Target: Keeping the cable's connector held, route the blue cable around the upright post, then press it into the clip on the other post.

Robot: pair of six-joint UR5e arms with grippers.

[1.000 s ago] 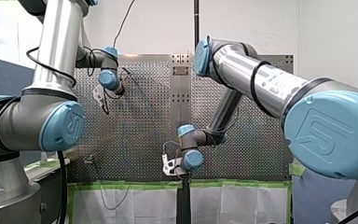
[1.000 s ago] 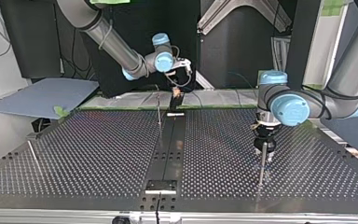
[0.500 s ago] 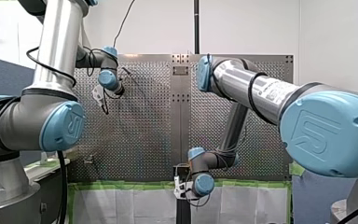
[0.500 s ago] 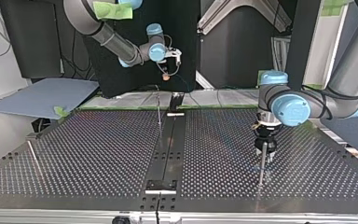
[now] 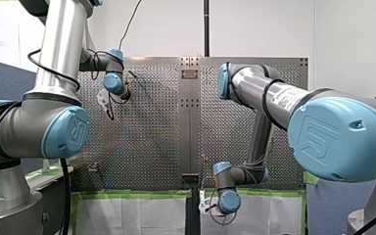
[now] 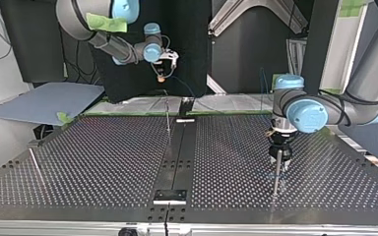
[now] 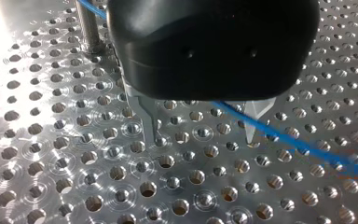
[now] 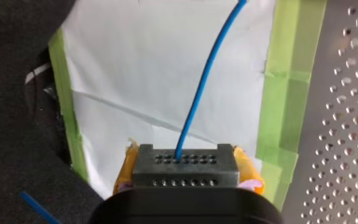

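Routing step in hand: right gripper (image 8: pixel 186 171) clenched on connector (image 8: pixel 185 161), off the tabletop (image 8: pixel 345 116) edge, blue cable (image 8: pixel 205 79) running ahead. Left gripper (image 7: pixel 201 134) released, straddling cable beside post (image 7: pixel 89 28). Next, likely: sweep connector round post, keeping tension

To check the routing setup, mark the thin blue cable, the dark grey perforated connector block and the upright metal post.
thin blue cable (image 8: pixel 205 79): right wrist view, mid-stretch ahead of the connector.
dark grey perforated connector block (image 8: pixel 185 165): right wrist view, its holed face.
upright metal post (image 7: pixel 89 25): left wrist view, its shaft.
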